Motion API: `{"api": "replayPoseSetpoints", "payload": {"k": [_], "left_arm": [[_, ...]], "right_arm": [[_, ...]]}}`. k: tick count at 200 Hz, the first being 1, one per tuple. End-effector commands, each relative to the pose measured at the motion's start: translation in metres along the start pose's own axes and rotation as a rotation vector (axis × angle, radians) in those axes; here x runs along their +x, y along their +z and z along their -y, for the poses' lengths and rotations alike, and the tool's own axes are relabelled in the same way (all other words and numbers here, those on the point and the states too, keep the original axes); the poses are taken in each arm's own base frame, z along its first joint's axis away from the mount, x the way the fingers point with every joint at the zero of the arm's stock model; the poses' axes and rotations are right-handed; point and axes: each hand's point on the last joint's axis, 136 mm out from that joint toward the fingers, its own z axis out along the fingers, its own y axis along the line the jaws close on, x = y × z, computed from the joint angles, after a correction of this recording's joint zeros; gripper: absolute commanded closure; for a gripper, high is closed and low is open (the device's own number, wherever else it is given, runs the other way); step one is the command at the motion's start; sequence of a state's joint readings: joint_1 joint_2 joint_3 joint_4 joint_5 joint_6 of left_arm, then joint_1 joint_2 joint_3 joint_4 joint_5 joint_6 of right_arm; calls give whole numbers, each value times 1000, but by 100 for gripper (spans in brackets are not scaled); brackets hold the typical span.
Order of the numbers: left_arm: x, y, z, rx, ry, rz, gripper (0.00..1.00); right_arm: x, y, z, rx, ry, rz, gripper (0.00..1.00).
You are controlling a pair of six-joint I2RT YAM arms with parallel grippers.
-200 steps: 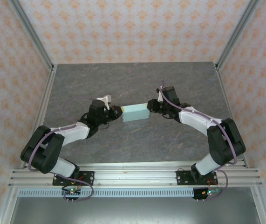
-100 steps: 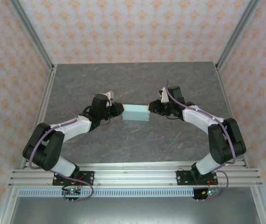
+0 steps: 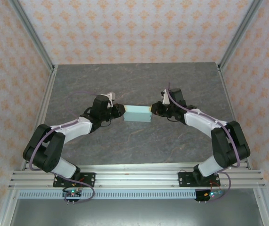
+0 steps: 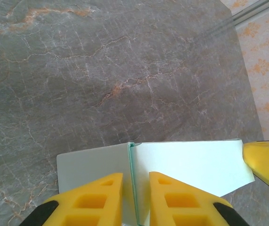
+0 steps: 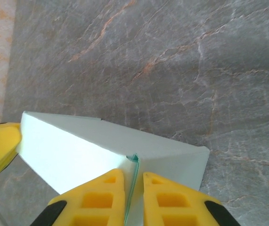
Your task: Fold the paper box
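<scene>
Paper box point(image 3: 138, 114) is at mid-table, a closed pale mint rectangular block spanning the gap between the two grippers. It looks held just off the grey stone-look tabletop point(image 3: 139, 80), though whether it clears the surface can't be confirmed.

Changes over the last second:
- The box was skewed, with its right end further back. It now lies level, side to side.
- Left gripper point(image 3: 121, 111) slid in and up to meet the box's left end.
- Right gripper point(image 3: 154, 109) came forward to the right end.
- In the last half second almost nothing moved, apart from a slight shift of the right arm.

Left wrist view: left gripper point(image 4: 135, 181) has its yellow fingers point(image 4: 94, 197) nearly together, with the box's thin end ridge between them. It reads as clenched on the card. The other arm's yellow fingertip point(image 4: 266, 162) touches the far end.

Right wrist view: right gripper point(image 5: 134, 181) is the same, jaws narrow with a card edge pinched between them. The box body point(image 5: 87, 150) runs away to the left fingertip point(image 5: 0, 141).

Judgement: the box is already formed, so the task is late. Squaring it up with both ends pinched suggests pressing or tucking the end flaps. The risk is crushing the thin card or pulling a flap back open.
</scene>
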State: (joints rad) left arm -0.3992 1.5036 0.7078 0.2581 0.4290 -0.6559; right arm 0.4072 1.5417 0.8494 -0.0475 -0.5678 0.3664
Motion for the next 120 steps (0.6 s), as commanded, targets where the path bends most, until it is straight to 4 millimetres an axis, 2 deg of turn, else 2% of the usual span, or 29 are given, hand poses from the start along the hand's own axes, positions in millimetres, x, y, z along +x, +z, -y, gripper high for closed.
{"api": "replayPoseSetpoints", "payload": {"k": [1, 23, 62, 89, 120], "left_arm": [[95, -10, -110, -384, -66, -275, 83], [96, -14, -118, -420, -52, -271, 83], [88, -14, -112, -422, -37, -249, 84], [78, -13, -96, -383, -23, -229, 83], [59, -13, -72, -330, -20, -177, 78]], "right_arm": [[126, -14, 129, 584, 69, -361, 88], [124, -15, 131, 635, 35, -345, 89], [113, -15, 125, 614, 24, -294, 90], [94, -6, 94, 473, 38, -255, 87], [60, -5, 55, 324, 50, -200, 83]]}}
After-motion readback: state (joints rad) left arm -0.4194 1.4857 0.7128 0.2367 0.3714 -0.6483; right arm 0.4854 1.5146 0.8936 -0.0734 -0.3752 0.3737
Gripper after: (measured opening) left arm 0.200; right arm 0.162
